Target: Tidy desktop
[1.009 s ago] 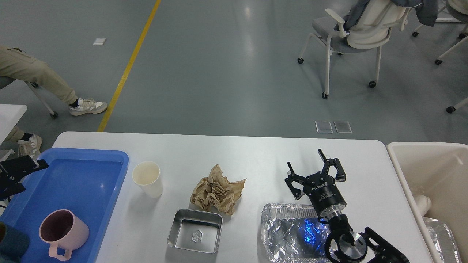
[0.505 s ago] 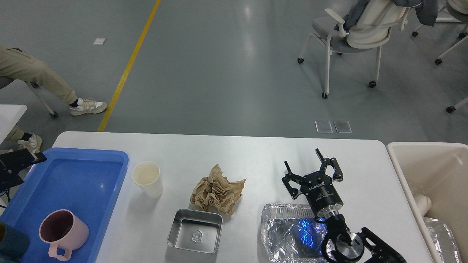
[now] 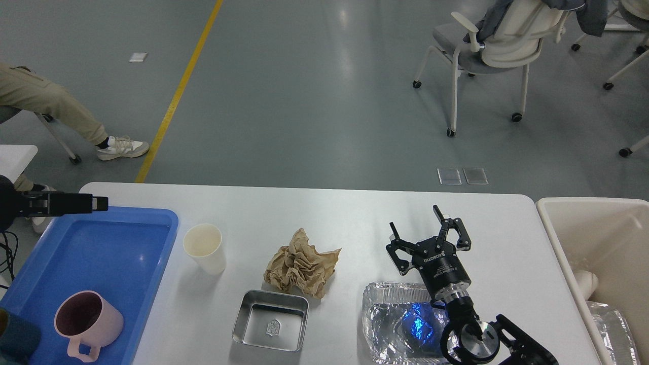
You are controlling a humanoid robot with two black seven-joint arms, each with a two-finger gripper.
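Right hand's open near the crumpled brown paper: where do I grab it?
Probably pinch the raised ridge at the top of the crumpled brown paper, descending from above. It lies loose on the desktop, with the steel tray close at its near edge, so side approaches look cramped. The right hand is open.

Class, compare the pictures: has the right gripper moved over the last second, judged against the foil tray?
Yes. The right gripper, open, has drifted slightly left and farther along the desktop, while the foil tray below it stayed put.

Smooth white desktop (image 3: 355, 213) gleaming faintly, glossy blue plastic tray (image 3: 127, 223) shining, crumpled brown paper (image 3: 301, 263) lying rough and matt, crinkled foil tray (image 3: 390, 314) glinting, brushed metal tin (image 3: 271, 320) reflecting softly, matt paper cup (image 3: 205, 248) standing
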